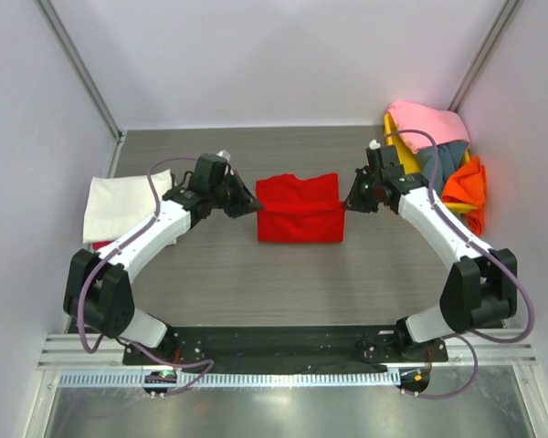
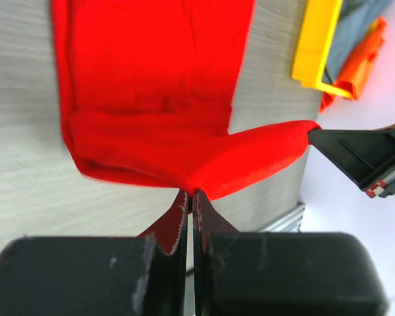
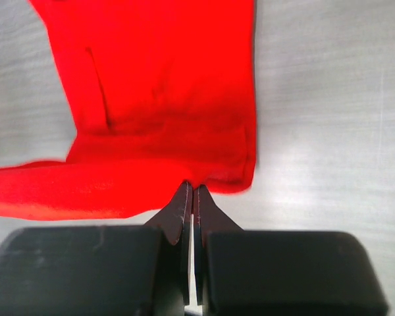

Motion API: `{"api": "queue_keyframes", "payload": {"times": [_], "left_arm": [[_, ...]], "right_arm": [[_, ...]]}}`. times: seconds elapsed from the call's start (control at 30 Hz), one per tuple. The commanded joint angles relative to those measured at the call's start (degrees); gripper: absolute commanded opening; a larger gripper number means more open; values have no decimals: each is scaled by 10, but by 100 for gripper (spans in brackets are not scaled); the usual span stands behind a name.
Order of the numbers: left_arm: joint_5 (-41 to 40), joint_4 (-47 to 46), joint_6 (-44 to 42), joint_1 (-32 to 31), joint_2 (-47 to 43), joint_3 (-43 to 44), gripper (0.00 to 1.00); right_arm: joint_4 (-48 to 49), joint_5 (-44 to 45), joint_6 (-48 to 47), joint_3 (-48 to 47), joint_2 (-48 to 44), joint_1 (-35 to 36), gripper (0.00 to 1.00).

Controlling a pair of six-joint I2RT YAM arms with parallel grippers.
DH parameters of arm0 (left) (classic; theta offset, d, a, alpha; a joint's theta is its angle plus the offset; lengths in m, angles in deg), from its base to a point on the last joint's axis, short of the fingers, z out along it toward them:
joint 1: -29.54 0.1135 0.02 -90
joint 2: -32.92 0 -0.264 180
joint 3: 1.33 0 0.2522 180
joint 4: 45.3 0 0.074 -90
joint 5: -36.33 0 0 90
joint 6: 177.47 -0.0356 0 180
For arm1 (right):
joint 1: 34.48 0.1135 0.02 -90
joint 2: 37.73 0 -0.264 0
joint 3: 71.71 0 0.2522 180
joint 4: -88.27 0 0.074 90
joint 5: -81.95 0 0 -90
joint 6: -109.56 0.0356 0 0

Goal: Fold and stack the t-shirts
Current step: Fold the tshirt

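Top external, red t-shirt [image 1: 299, 208]: I saw it lying folded at the middle of the desk [image 1: 256, 283], well apart from every edge.
Top external, left gripper [image 1: 253, 206]: its tip sat on the shirt's left edge, touching the cloth.
Top external, right gripper [image 1: 349, 203]: its tip sat on the shirt's right edge, also touching the cloth.
Top external, cream-white t-shirt [image 1: 119, 205]: it lay folded flat beside the desk's left edge.
Top external, far right corner: the pink t-shirt [image 1: 429, 123], grey-blue t-shirt [image 1: 447, 160] and orange t-shirt [image 1: 466, 187] were heaped together over a yellow tray [image 1: 390, 128].
Left wrist, left gripper: I found its fingers pressed together with no gap, a fold of red cloth clamped at the tips. A raised strip of the shirt ran from there across to the right gripper.
Right wrist, right gripper: its fingers were closed just as tightly, nipping the red shirt's near edge. Beyond the tips, the rest of the shirt lay flat on the desk.
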Motion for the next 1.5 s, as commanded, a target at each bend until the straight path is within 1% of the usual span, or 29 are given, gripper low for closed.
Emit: {"api": "queue_keyframes", "payload": {"times": [0.0,0.1,0.23,0.3,0.33,0.53,0.67,0.73,0.77,0.83,0.87,0.9,0.97,1.0,1.03,1.07,1.1,1.13,1.17,1.2,1.23,1.27,1.3,1.33,1.4,1.43,1.47], "left_arm": [[8,-17,-21,17,38,44,0],[6,-17,-26,35,81,77,0],[22,-17,-31,55,143,135,0],[25,-4,-41,59,169,162,0],[14,17,-52,60,191,190,0],[14,19,-53,75,268,241,0],[-1,13,-53,81,311,274,0],[0,15,-51,85,331,300,0],[1,12,-46,87,350,308,0],[5,-8,-41,89,371,328,0],[10,-13,-39,92,380,336,0],[13,-13,-38,94,402,347,0],[24,-22,-31,101,418,368,0],[39,-32,-25,103,428,371,3],[43,-48,-24,104,431,372,10],[44,-51,-26,106,433,373,31],[38,-51,-31,107,433,374,43],[31,-49,-41,108,426,368,51],[24,-50,-46,109,420,362,69],[20,-52,-51,109,414,355,74],[18,-63,-58,108,399,336,78],[15,-65,-60,108,393,329,82],[14,-70,-64,108,387,314,81],[18,-74,-72,109,378,306,80],[25,-92,-77,108,370,281,74],[37,-103,-81,109,366,273,70],[44,-115,-82,109,367,265,66]], "right_arm": [[34,11,-4,-56,41,-10,1],[41,9,-3,-93,88,-20,1],[46,-15,-7,-144,154,-33,1],[47,-16,-6,-170,184,-38,1],[46,-16,-8,-179,195,-38,1],[46,-37,-20,-250,282,-50,1],[47,-48,-22,-292,331,-56,2],[50,-59,-21,-321,364,-58,5],[50,-62,-21,-345,375,-59,12],[50,-65,-14,-366,401,-62,17],[53,-75,-12,-383,408,-62,22],[61,-79,-9,-388,414,-63,22],[71,-89,1,-412,435,-63,22],[72,-88,4,-418,440,-64,22],[72,-86,8,-422,445,-63,22],[73,-84,10,-426,451,-64,29],[74,-72,13,-424,451,-63,43],[74,-67,15,-422,450,-64,54],[74,-66,14,-418,449,-63,61],[74,-65,11,-405,438,-64,64],[82,-62,9,-392,429,-64,64],[88,-60,3,-361,418,-64,64],[112,-62,-2,-340,392,-64,63],[128,-66,-13,-296,379,-64,60],[171,-71,-20,-255,343,-64,52],[186,-77,-23,-235,335,-65,45],[202,-83,-32,-201,326,-64,44]]}}
